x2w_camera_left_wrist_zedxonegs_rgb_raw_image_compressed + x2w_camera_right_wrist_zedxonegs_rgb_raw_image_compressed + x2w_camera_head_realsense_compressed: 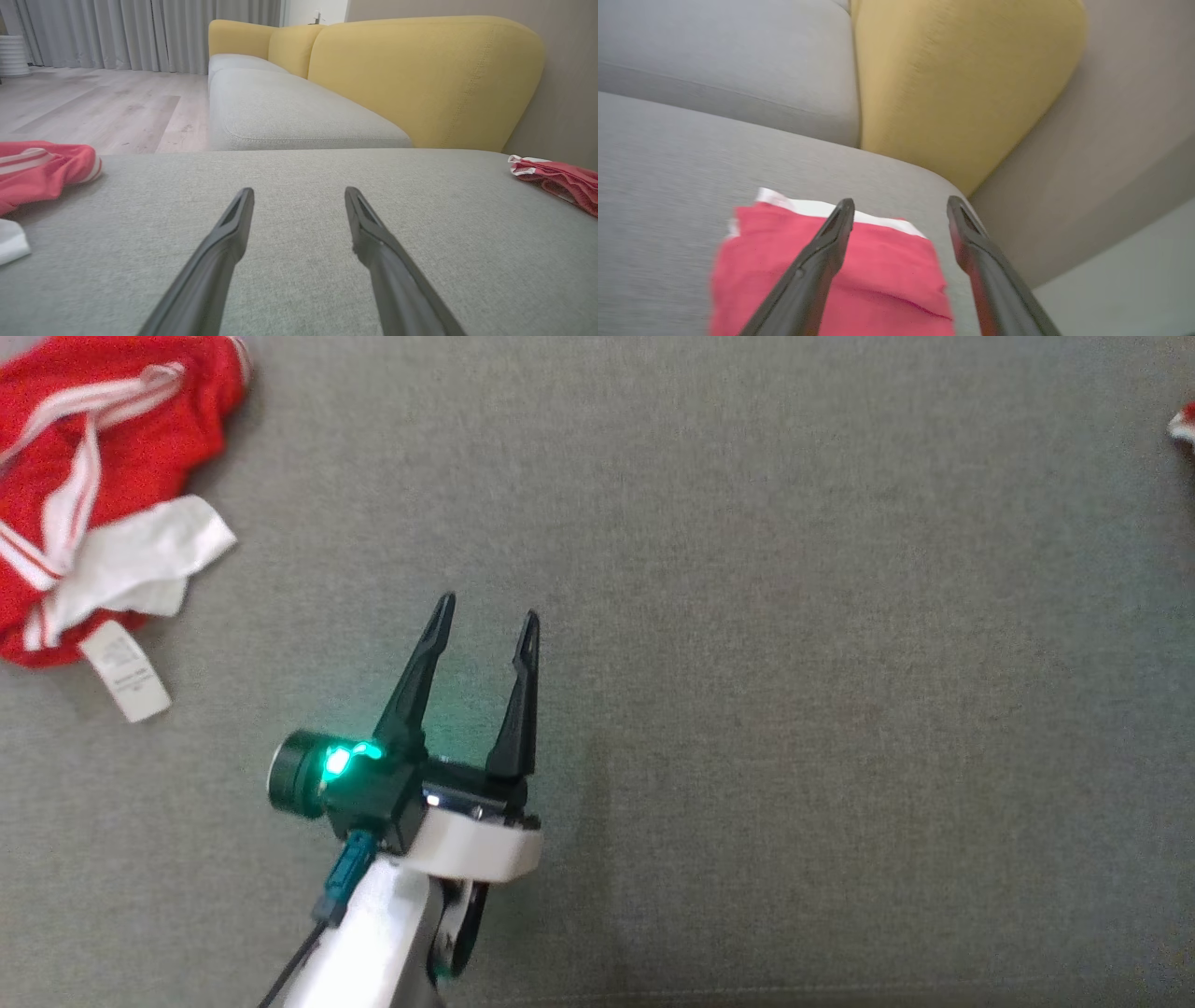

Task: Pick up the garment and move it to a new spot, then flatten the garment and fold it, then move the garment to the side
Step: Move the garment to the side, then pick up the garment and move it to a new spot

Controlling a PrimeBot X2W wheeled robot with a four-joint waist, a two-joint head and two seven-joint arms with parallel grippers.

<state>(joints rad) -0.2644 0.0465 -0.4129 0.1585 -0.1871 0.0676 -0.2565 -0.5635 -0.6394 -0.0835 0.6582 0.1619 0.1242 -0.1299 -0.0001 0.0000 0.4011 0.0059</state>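
Although 2 red pieces lie on the grey cushion (794,709), they look to be at opposite stages of the job. At the far left, a crumpled red garment (93,495) with white stripes sits in a heap, its white lining and white label (126,672) turned out; it is neither flattened nor folded. Right of it and clear of the cloth, the left gripper (489,609) hovers over bare cushion, jaws spread wide with nothing between them. At the far right corner, near the yellow backrest (962,84), a folded red garment (887,270) with a white band lies flat as a tidy rectangle. The right gripper (901,201) hangs above it, fingers wide apart and gripping nothing, though that view is blurred. I judge this piece folded and set to the side — its round looks finished. For the heap at the left, every step is left to do: pick-up, move, flattening, folding, setting aside.
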